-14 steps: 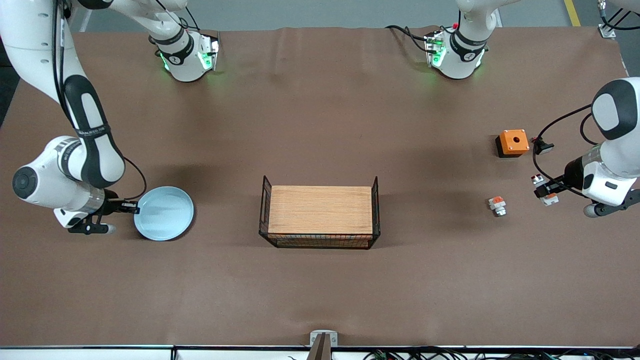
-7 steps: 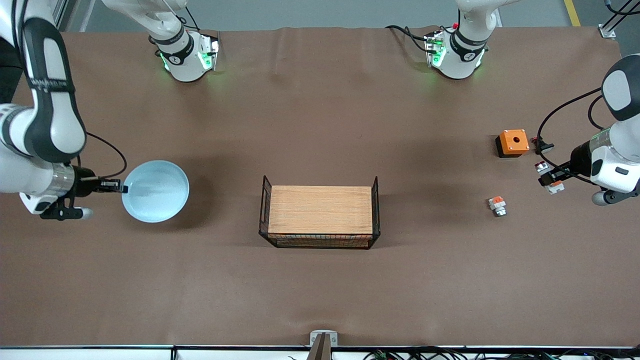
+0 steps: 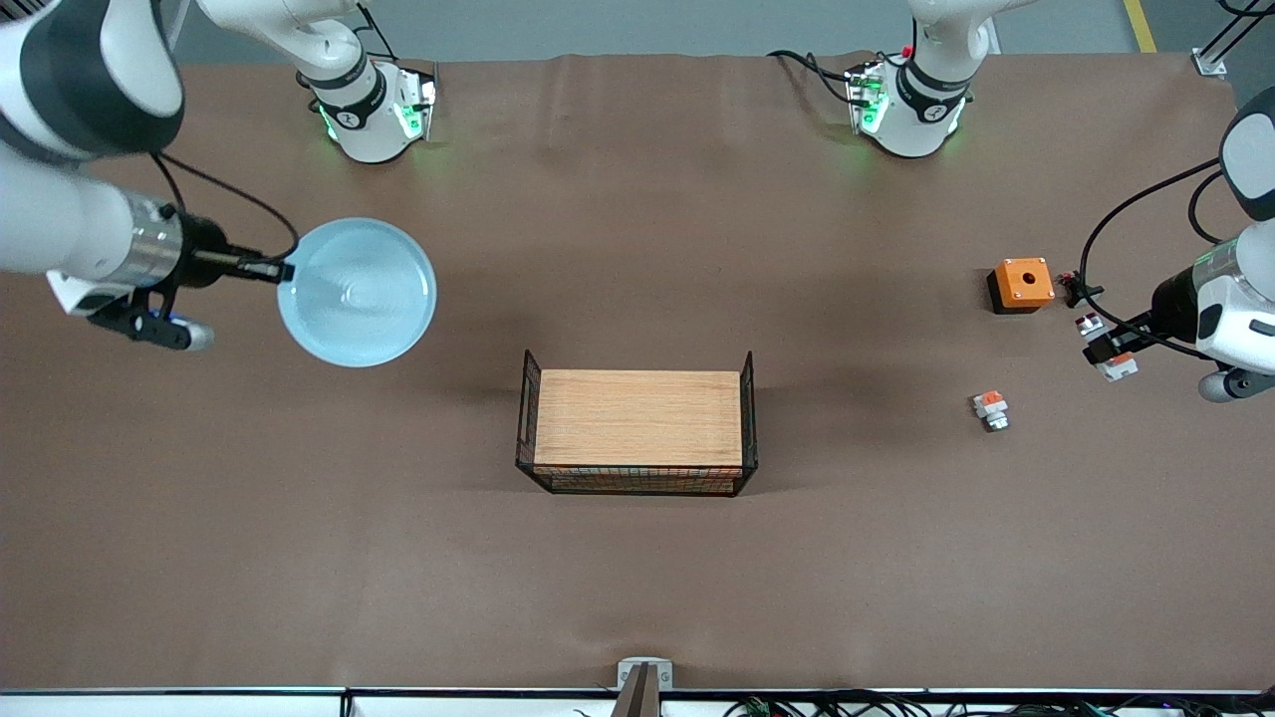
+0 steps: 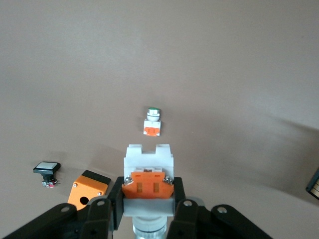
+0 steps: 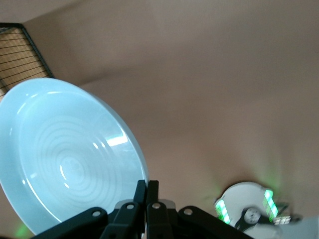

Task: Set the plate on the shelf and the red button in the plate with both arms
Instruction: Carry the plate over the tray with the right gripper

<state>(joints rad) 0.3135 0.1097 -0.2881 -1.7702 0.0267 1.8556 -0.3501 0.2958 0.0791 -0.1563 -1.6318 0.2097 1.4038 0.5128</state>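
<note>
My right gripper [image 3: 284, 270] is shut on the rim of the pale light-blue plate [image 3: 357, 292] and holds it in the air over the right arm's end of the table. In the right wrist view the plate [image 5: 70, 159] fills one side, with the gripper [image 5: 147, 188] pinching its rim. My left gripper [image 3: 1101, 347] is shut on the red button [image 3: 1117, 366] and holds it above the table at the left arm's end. In the left wrist view the button [image 4: 148, 159] sits between the fingers of the gripper [image 4: 148, 194], orange block showing.
A black wire basket with a wooden board [image 3: 637, 423] stands mid-table. An orange square box with a hole [image 3: 1021, 284], a small black part [image 3: 1081, 290] and a stubby white-and-orange part [image 3: 990, 409] lie near the left gripper.
My right gripper has lifted the plate and carried it toward the robots' bases and the table's middle. My left gripper has risen a little with the button.
</note>
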